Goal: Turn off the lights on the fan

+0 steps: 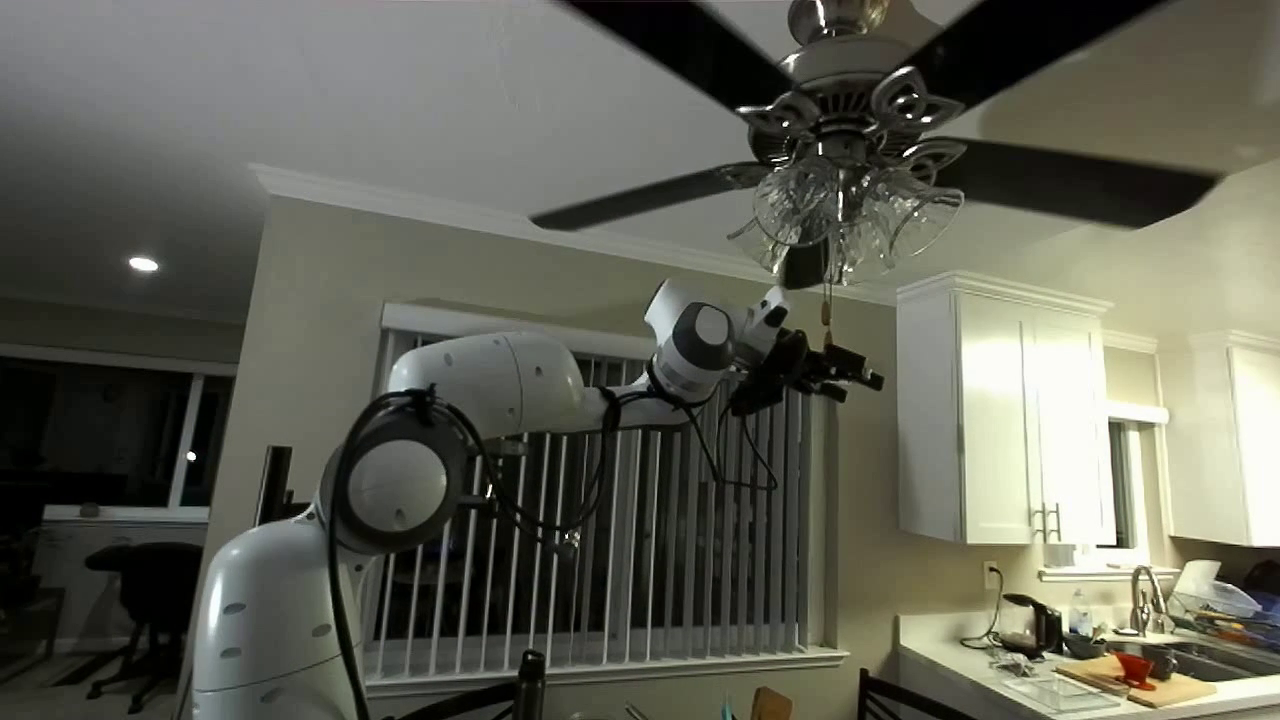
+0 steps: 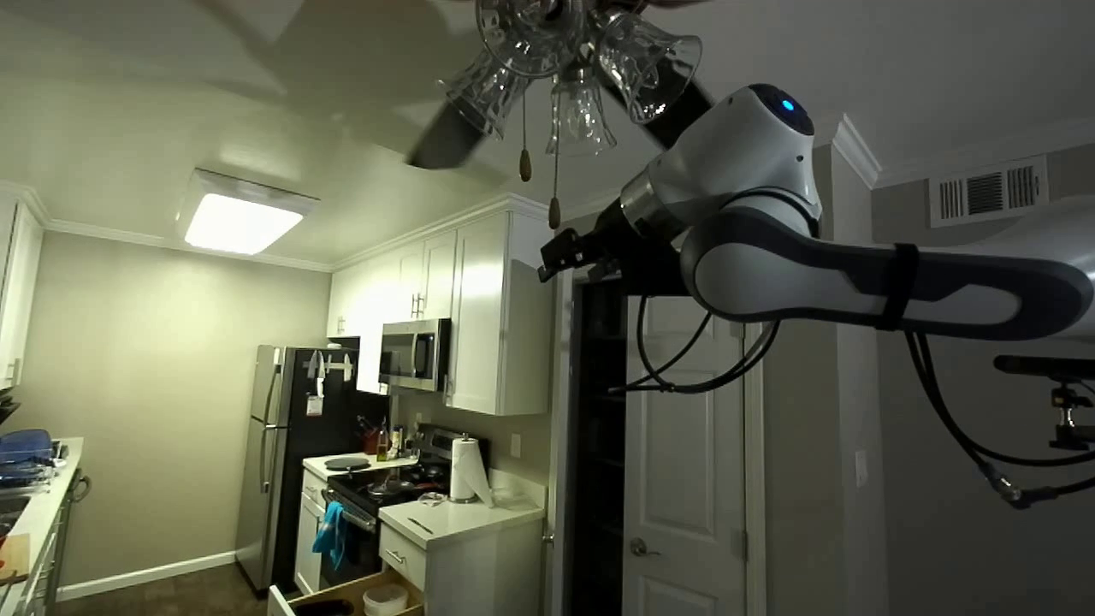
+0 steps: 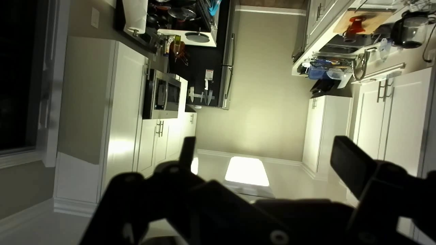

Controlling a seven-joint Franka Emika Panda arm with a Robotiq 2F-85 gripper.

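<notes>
The fan (image 1: pixel 838 62) hangs from the ceiling with long dark blades; part of it also shows in an exterior view (image 2: pixel 466 133). Its lights (image 1: pixel 850 215), clear flared glass shades, show no glow in both exterior views (image 2: pixel 580 111). Two pull chains end in wooden pulls, a higher pull (image 2: pixel 524 164) and a lower pull (image 2: pixel 554 212). My gripper (image 1: pixel 855 386) is below the lights, its fingers just under the lower pull (image 2: pixel 556 255); I cannot tell whether they touch. In the wrist view the gripper (image 3: pixel 264 146) is open with nothing between its fingers. Fan and chains are not recognisable there.
White wall cabinets (image 1: pixel 1000 410) stand beyond the gripper. A lit square ceiling light (image 2: pixel 244 224) is over the kitchen and shows in the wrist view (image 3: pixel 247 172). A window with vertical blinds (image 1: pixel 600 540) is behind the arm. A cable (image 2: pixel 684 376) hangs below the wrist.
</notes>
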